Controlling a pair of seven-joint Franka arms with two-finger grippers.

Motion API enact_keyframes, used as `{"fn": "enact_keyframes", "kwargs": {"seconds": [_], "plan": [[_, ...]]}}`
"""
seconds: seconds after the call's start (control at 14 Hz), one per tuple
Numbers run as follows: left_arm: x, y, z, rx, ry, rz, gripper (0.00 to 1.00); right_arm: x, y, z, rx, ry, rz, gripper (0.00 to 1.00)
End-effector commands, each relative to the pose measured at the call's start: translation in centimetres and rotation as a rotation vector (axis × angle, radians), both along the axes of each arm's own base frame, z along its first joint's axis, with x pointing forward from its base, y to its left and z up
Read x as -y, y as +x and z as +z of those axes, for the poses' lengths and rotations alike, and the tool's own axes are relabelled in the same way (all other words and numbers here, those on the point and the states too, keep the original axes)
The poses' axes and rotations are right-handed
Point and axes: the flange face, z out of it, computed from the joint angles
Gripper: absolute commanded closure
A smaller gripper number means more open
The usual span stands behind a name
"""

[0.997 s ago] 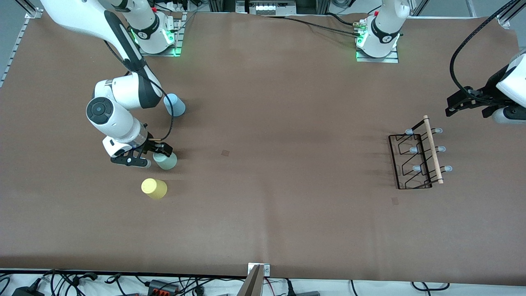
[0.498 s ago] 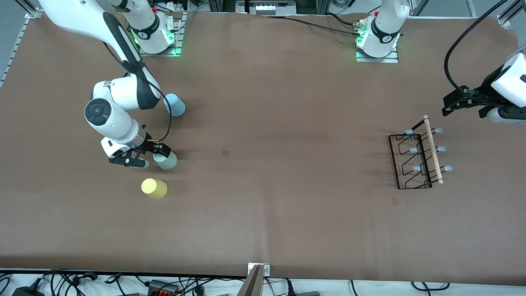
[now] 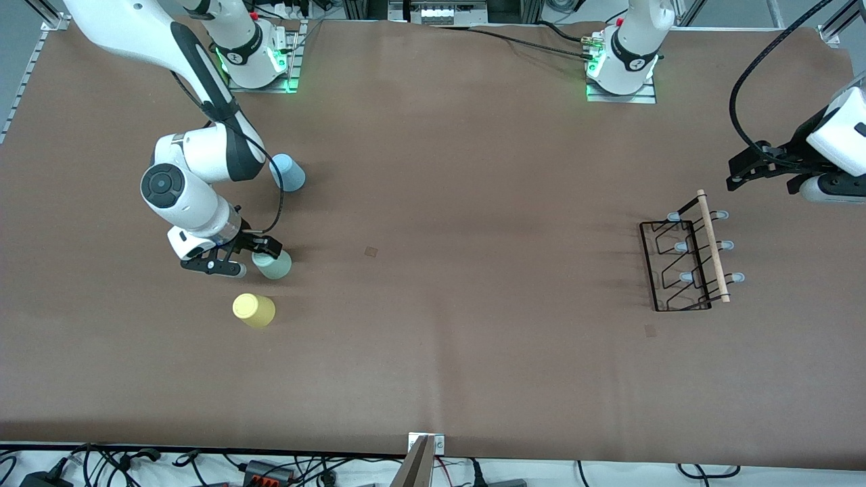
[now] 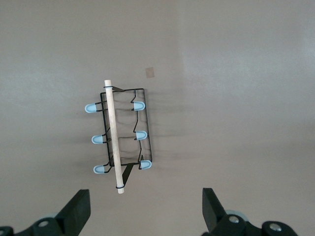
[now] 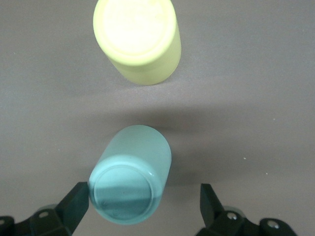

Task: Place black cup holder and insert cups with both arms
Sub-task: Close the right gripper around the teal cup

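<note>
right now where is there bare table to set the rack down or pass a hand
Bare brown table runs wide between the pale green plastic cup and the black wire cup holder, and all along the front edge. It is crowded at the right arm's end: yellow cup, light blue cup and right gripper, jaws open.

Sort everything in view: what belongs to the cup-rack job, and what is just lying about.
Job:
- black wire cup holder with wooden rod handle
- pale green plastic cup
- yellow plastic cup
- light blue plastic cup

Lying about:
- brown table cover
- cables along its edge
</note>
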Motion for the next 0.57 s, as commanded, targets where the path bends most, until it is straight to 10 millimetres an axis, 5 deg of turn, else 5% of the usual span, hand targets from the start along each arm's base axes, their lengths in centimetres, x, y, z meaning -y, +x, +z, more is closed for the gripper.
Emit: {"fn": "enact_keyframes", "kwargs": {"seconds": [0.0,0.5], "plan": [[0.2,0.07,0.66,-0.004,0.007,0.001,0.0,0.03,0.23,-0.04,0.006,-0.001,-0.008,0.0],[0.34,0.03,0.75,-0.002,0.01,-0.003,0.0,-0.05,0.14,-0.8,-0.007,-0.003,-0.007,0.0]]}}
